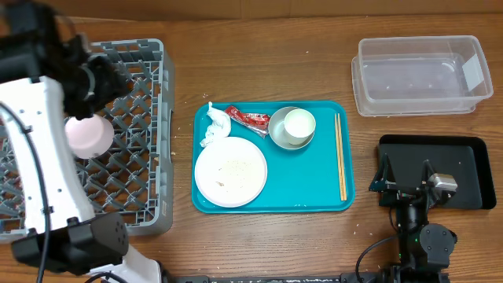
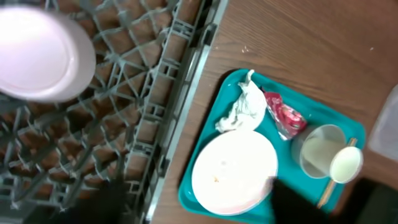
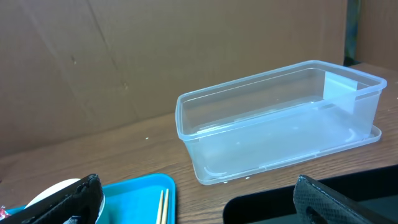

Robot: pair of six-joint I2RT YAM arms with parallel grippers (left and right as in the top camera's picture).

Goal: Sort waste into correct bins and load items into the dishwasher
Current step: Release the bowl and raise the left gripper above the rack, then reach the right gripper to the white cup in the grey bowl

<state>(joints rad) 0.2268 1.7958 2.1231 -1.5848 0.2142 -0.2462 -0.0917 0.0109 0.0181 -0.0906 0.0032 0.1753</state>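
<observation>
The smaller white dish (image 1: pixel 86 135) lies in the grey dishwasher rack (image 1: pixel 149 102), apart from any finger. My left gripper (image 2: pixel 199 202) hangs open above the rack with nothing between its dark fingers (image 2: pixel 112 199). On the teal serving tray (image 1: pixel 314 189) sit the large white plate (image 1: pixel 230 171) with a few crumbs, the crumpled napkin (image 1: pixel 212 126), the red wrapper (image 1: pixel 250 120) and the metal bowl (image 1: pixel 277 135) with the white cup (image 1: pixel 299 124) in it. My right gripper (image 1: pixel 405 174) stands open and empty over the black tray (image 1: pixel 464 169). The clear tub (image 1: pixel 420 75) sits behind that tray.
Wooden chopsticks (image 1: pixel 340 157) lie along the right side of the teal tray. The left arm's white body (image 1: pixel 39 157) covers part of the rack. Bare wooden table (image 1: pixel 259 63) lies between the rack, the teal tray and the tub.
</observation>
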